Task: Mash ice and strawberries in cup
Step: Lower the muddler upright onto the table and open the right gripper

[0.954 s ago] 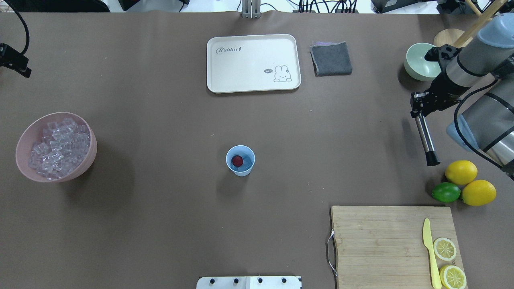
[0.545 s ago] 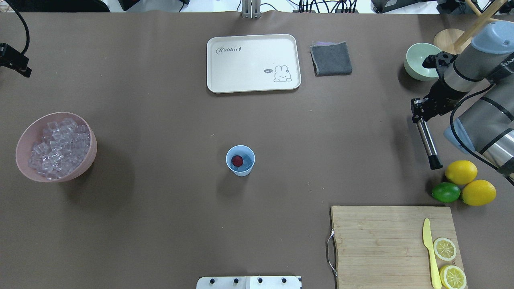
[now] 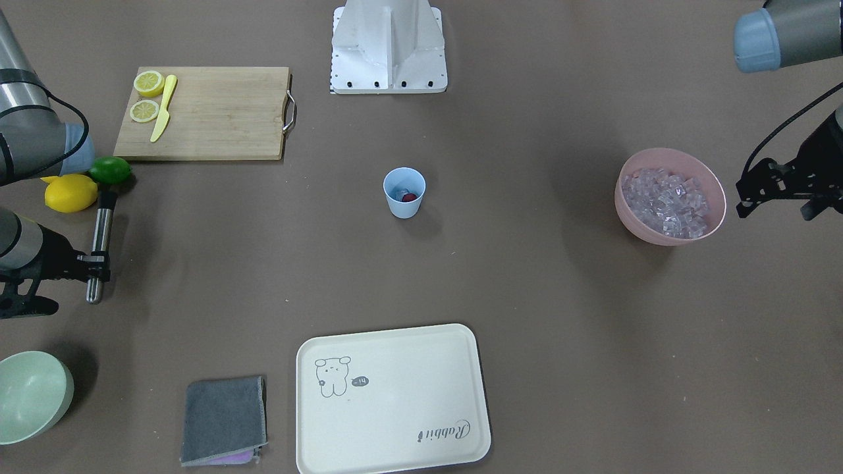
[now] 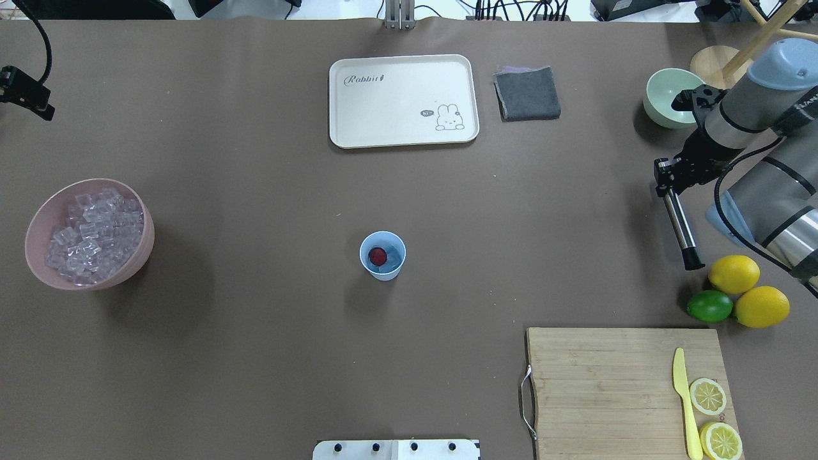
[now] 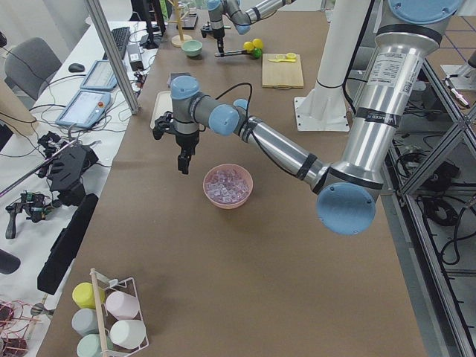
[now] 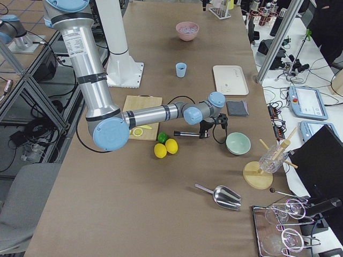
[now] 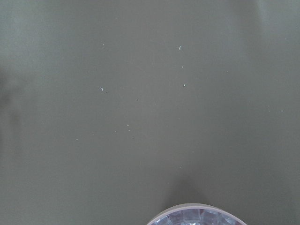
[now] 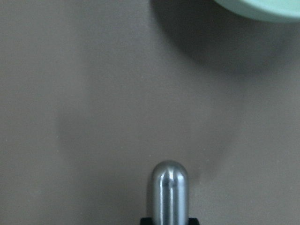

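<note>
The right gripper [image 4: 666, 174] is holding a slim steel muddler with a black tip [image 4: 680, 227] by one end, jaws clamped on it. The muddler is lying roughly level at the desk's right edge, its tip near the yellow lemons [image 4: 733, 273]. The small light blue plastic cup [image 4: 383, 273] is standing mid-desk with the red strawberry [image 4: 378, 256] inside. The clear ice cubes [image 4: 92, 233] are sitting in a pink bowl [image 4: 144, 246] at the far left. The left gripper [image 5: 183, 165] is hanging beside that bowl, and its jaws cannot be judged. Nothing is bracing the cup, so pressing risks tipping it, and the end-held muddler risks pivoting.

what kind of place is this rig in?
Probably a robotics lab, with the bench staged for drink prep: teach pendants alongside, the robot base, plus a pink bowl of ice, cutting board and lemons.
</note>
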You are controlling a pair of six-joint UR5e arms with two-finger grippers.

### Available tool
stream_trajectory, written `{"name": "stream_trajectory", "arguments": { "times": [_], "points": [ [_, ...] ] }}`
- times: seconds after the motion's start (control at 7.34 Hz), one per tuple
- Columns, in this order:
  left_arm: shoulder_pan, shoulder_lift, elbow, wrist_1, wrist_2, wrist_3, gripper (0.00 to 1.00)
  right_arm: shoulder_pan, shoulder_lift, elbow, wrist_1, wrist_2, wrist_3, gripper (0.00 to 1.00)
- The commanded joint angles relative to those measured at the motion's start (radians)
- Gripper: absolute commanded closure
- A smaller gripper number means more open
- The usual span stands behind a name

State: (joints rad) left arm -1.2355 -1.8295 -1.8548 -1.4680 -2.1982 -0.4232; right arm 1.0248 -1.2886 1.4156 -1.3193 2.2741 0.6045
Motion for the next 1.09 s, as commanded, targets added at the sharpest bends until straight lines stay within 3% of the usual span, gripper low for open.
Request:
{"name": "stream_trajectory", "arguments": {
  "times": [0.0,0.14,0.54,0.95],
  "points": [
    [0.001,-0.002,-0.001,0.0,0.0,0.0,0.03,0.0,0.0,-0.015,0.008,0.001,0.003,0.56],
    [0.001,-0.005,-0.001,0.002,0.0,0.0,0.03,0.0,-0.001,-0.015,0.008,0.001,0.006,0.01],
    [-0.001,-0.014,0.003,0.005,-0.002,0.001,0.03,0.038,-0.008,0.04,0.009,0.013,-0.002,0.0],
    [-0.056,-0.042,0.032,0.115,-0.009,0.128,0.03,0.216,-0.04,0.097,-0.009,0.091,-0.102,0.0]
  ]
}}
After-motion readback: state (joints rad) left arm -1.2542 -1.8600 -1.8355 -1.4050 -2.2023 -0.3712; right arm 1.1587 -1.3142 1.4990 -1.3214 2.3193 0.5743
